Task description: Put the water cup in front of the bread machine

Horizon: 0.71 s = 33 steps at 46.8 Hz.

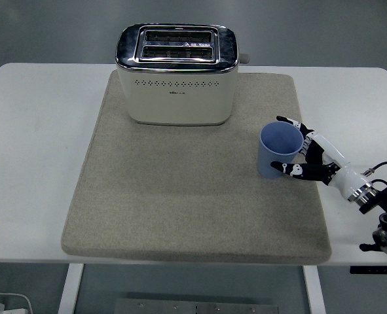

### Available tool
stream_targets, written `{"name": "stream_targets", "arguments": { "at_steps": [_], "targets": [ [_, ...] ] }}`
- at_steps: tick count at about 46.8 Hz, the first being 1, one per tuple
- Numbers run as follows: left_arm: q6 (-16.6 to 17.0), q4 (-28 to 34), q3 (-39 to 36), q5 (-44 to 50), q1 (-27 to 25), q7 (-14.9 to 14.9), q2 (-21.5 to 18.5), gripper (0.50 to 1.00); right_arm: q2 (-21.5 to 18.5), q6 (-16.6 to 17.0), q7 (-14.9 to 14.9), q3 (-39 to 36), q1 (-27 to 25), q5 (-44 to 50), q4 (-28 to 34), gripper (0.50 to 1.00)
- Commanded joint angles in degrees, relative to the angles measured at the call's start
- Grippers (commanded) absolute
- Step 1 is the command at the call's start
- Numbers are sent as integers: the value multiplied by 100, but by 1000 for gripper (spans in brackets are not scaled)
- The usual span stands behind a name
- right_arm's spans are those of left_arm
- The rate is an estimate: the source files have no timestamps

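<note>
A light blue water cup (277, 152) stands upright on the right part of the grey mat (180, 196). My right hand (290, 145) reaches in from the right edge and wraps the cup's right side. Its fingers (290, 122) curl behind the rim, and the thumb (289, 169) presses against the near wall. The cup rests on the mat. The white and chrome bread machine (177, 75) sits at the mat's far edge, left of the cup and further back. No left arm shows.
The mat covers most of the white table (29, 163). Bare mat stretches in front of the bread machine. A cable and black wrist hardware (383, 226) hang at the lower right edge.
</note>
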<state>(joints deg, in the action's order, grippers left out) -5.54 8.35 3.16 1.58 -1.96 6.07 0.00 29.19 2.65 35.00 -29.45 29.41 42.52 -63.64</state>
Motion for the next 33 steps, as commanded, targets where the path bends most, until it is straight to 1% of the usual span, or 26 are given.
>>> {"name": "stream_targets", "arguments": {
  "at_steps": [1, 7, 22, 28, 30, 31, 32, 33],
  "targets": [
    [0, 0, 0, 0, 3, 0, 0, 1000, -27, -1, 0, 1, -5, 2, 0, 946],
    [0, 0, 0, 0, -6, 0, 0, 1000, -45, -62, 0, 10, -5, 2, 0, 944],
    [0, 0, 0, 0, 2, 0, 0, 1000, -54, -98, 0, 10, 3, 2, 0, 936],
    [0, 0, 0, 0, -6, 0, 0, 1000, -62, -133, 0, 10, 12, 2, 0, 926],
    [0, 0, 0, 0, 3, 0, 0, 1000, -71, -142, 0, 10, 12, 2, 0, 901],
    [0, 0, 0, 0, 3, 0, 0, 1000, -80, -159, 0, 10, 12, 2, 0, 881],
    [0, 0, 0, 0, -6, 0, 0, 1000, -89, -203, 0, 18, 12, 2, 0, 862],
    [0, 0, 0, 0, 2, 0, 0, 1000, -106, -255, 0, 18, 12, 2, 0, 854]
  ]
}}
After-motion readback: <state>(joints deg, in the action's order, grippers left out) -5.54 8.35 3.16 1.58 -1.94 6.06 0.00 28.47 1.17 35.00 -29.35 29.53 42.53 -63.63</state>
